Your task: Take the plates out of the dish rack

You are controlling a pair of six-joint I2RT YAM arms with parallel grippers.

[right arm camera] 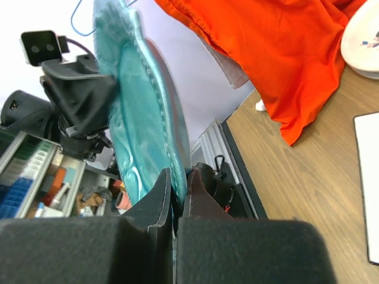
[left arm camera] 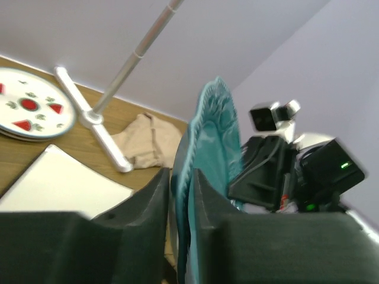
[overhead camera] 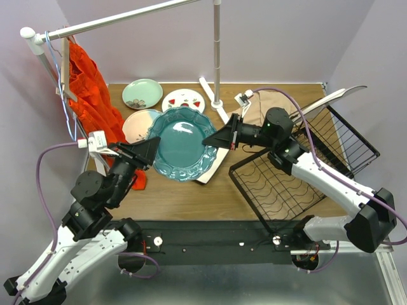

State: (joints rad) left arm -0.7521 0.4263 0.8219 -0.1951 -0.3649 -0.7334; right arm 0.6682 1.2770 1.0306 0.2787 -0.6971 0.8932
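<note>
While the right gripper (overhead camera: 207,140) pinches one rim of the teal plate (overhead camera: 181,145) at frame centre, the left gripper is releasing the opposite rim. Keep it level.

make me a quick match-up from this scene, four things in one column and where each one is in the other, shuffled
1 teal plate
2 pale green plate
3 orange garment
4 dish rack

a hanging from the white rail
b right side of the table
c flat at the table's far edge
d gripped by right gripper as left gripper lets go

Pairs: 1-d, 2-c, 3-a, 4-b
</note>
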